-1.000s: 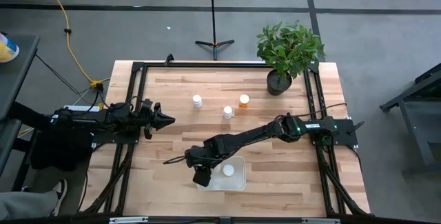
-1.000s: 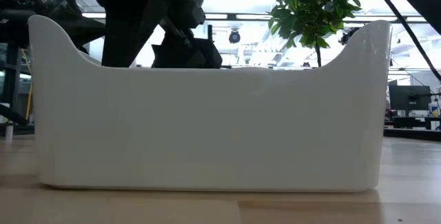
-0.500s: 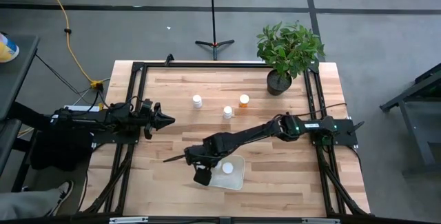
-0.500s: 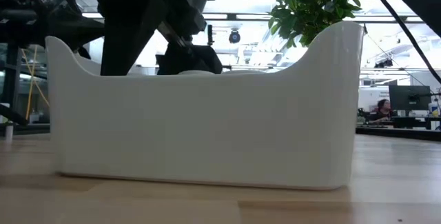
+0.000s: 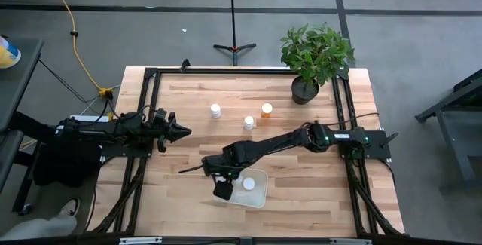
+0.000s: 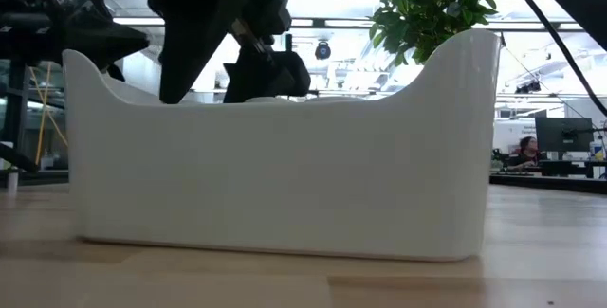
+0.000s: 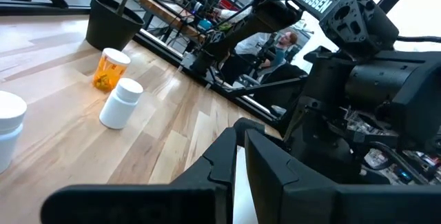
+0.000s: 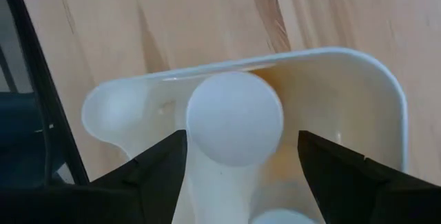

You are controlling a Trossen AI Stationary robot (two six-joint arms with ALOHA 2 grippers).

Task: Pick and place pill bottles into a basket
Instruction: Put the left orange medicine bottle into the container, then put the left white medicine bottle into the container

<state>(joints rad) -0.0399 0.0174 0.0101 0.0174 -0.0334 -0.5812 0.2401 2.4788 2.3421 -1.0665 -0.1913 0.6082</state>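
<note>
The white basket [image 5: 260,192] stands on the wooden table near its front edge; it also shows in the low view [image 6: 285,185]. My right gripper [image 5: 222,187] hangs open over the basket's left end, pointing down. In the right wrist view its fingers [image 8: 158,176] stand on either side of a bottle's white cap [image 8: 234,117] inside the basket [image 8: 372,86], with a narrow gap on one side. A second cap [image 5: 248,184] lies in the basket. Three pill bottles [image 5: 215,110], [image 5: 248,122], [image 5: 266,109] stand on the table farther back. My left gripper [image 5: 183,131] is shut and empty at the table's left.
A black pot with a green plant [image 5: 312,56] stands at the far right corner. A black frame [image 5: 151,71] runs along the table's edges. Bare wood lies between the three bottles and the basket. People and desks show in the room beyond the table.
The basket has turned a little on the table: in the low view its right end has swung in and its front wall now looks narrower. It has kept still for the last half second. My right gripper has stayed over the basket's left end, shifting slightly toward the far edge.
</note>
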